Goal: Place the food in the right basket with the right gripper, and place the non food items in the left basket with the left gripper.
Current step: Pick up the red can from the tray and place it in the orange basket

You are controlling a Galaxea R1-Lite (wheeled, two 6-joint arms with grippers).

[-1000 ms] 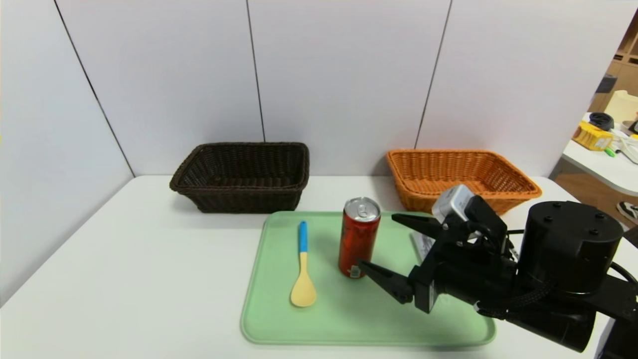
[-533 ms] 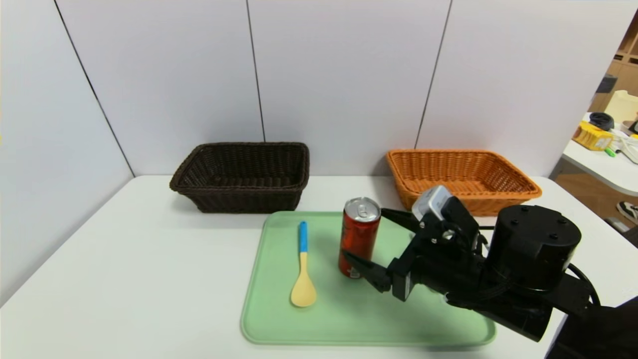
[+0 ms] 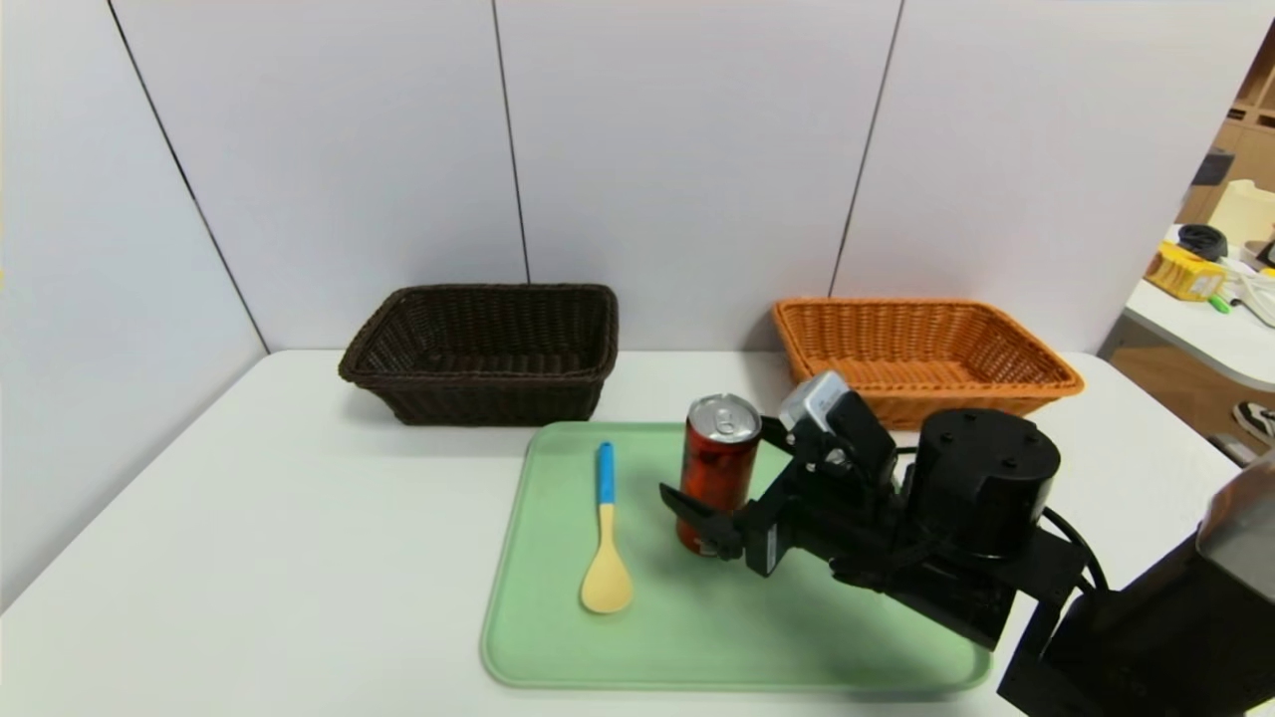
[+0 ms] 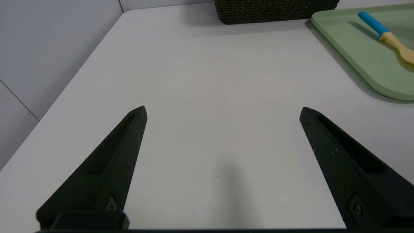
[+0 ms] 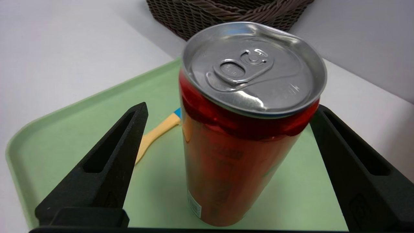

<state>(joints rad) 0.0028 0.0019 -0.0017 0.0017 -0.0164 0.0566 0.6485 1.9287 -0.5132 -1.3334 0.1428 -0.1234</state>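
White table (image 3: 299, 518): right gripper (image 5: 226, 111) jaws flank can (image 5: 239, 136), seemingly untouching.

Pale grey wall panels (image 3: 677, 149) stand behind and to the left of a white table (image 3: 249, 558), split by 3 thin dark seams, and the light over them is soft and even. At the far right the panels end and a wooden floor (image 3: 1175, 383) shows, with a second white table (image 3: 1195, 334) carrying a yellow box (image 3: 1182, 271), a black round object (image 3: 1202, 240) and other small clutter. Wooden shelving (image 3: 1250, 119) stands behind that table.
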